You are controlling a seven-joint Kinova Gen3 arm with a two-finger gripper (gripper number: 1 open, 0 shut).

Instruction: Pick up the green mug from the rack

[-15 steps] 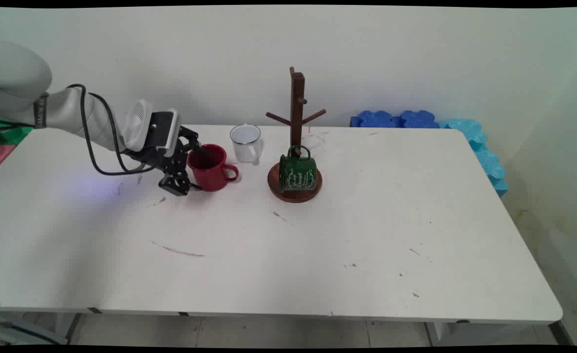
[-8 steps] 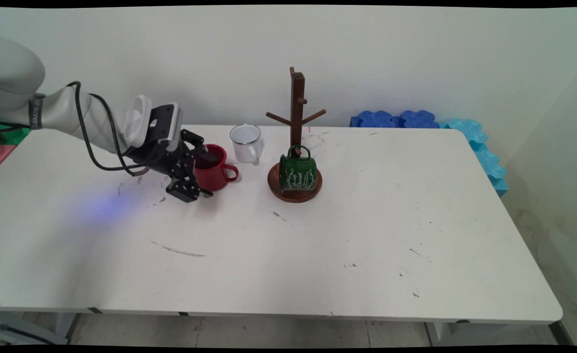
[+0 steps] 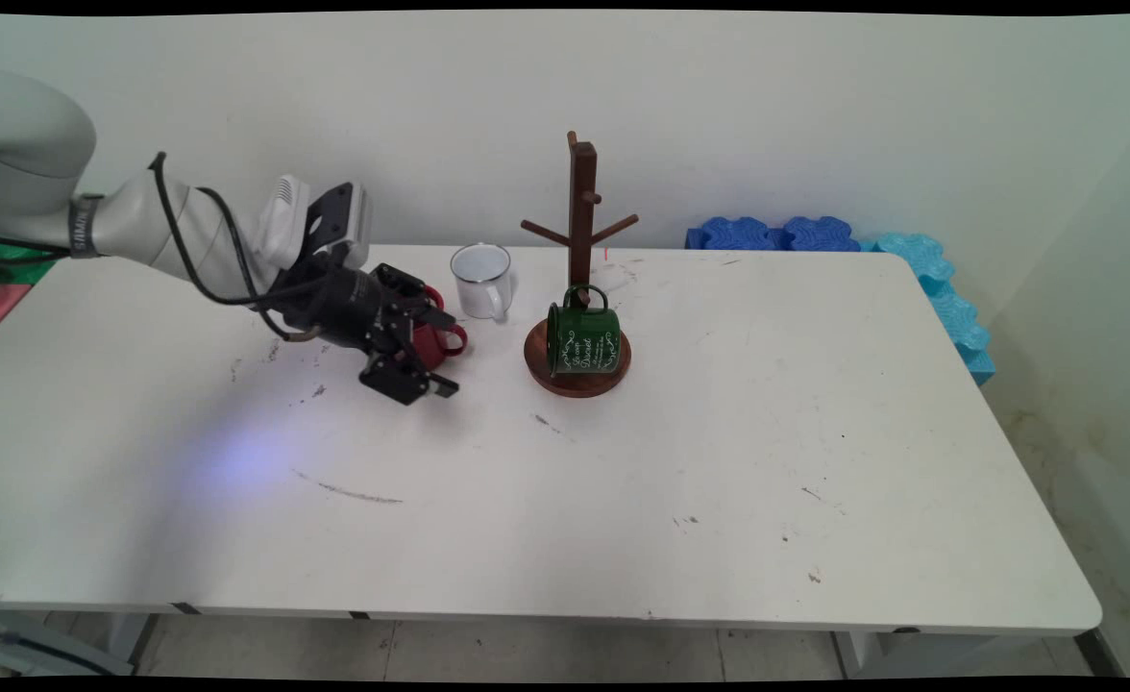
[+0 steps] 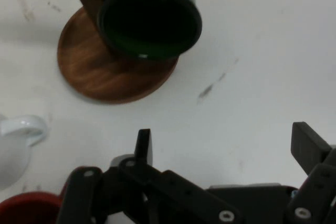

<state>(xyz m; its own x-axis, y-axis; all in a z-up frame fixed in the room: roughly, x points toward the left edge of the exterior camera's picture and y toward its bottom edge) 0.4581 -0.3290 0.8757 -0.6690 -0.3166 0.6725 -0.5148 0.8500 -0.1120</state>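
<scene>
1. End effector (image 3: 448,358): low over the counter (image 3: 623,481), fingers (image 4: 143,145) spread wide with nothing between them.
2. Red mug (image 3: 433,344): upright on the counter, just beyond the end effector on its far side. In the hand view it lies outside the left finger, not between the two.
3. White mug (image 3: 480,279): upright, near the red mug, farther back.
4. Green mug (image 3: 582,338): hanging by its handle from a low peg of the wooden mug tree (image 3: 581,207), to the right, its mouth facing the hand camera.
5. Judgement: closed here, the fingers would catch only air.
</scene>
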